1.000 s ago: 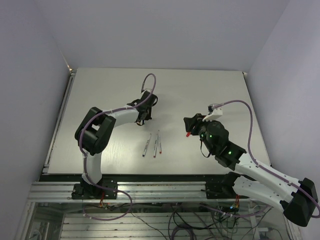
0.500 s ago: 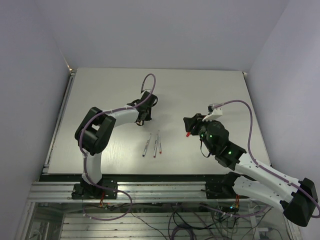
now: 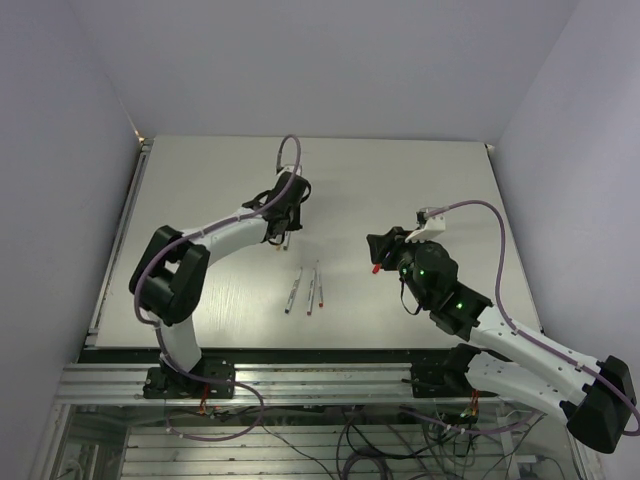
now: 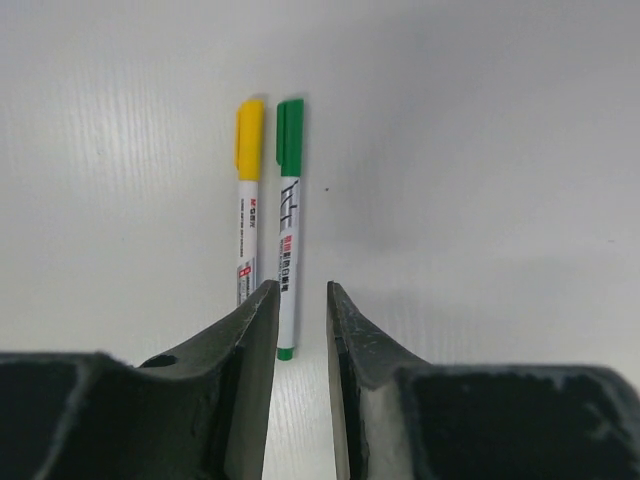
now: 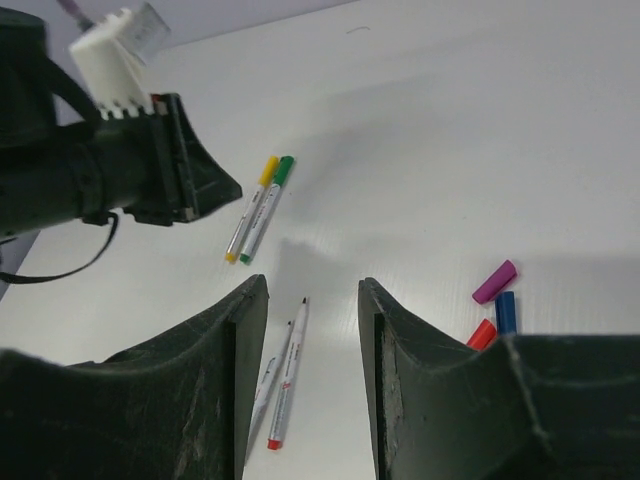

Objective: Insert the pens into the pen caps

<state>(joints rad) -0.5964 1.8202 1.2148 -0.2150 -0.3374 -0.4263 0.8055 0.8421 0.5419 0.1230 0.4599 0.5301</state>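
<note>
Left arm shifted, green pen just beyond its parted tool

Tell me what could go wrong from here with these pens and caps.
1. The capped yellow pen and green pen lie side by side right in front of the open left claw; lowering it could roll them.
2. The uncapped pens lie close together, so the right claw might pinch two.
3. The purple cap, blue cap and red cap are bunched, partly hidden by that claw; taking one could scatter the rest.
</note>
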